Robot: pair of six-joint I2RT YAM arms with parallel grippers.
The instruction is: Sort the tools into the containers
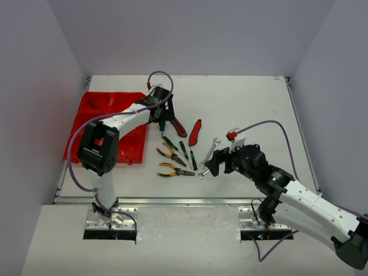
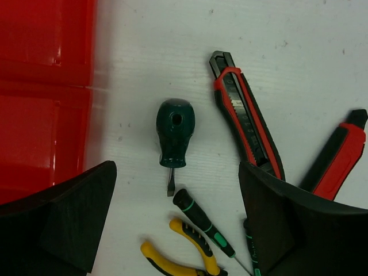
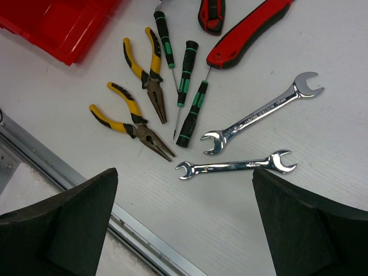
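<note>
Ten tools [image 1: 183, 150] beside the red tray [image 1: 80, 123]
2 pliers [image 3: 138, 123], 2 wrenches [image 3: 259, 112], 2 knives [image 2: 244, 123], 4 screwdrivers [image 2: 174, 129]; left gripper [image 2: 176, 169], right gripper [image 3: 185, 172] fingers wide apart.

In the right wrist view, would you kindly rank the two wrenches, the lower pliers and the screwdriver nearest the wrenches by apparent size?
1. upper wrench, longest
2. lower wrench, only slightly shorter, so the two are nearly alike
3. lower pliers
4. screwdriver nearest the wrenches, smallest
</note>
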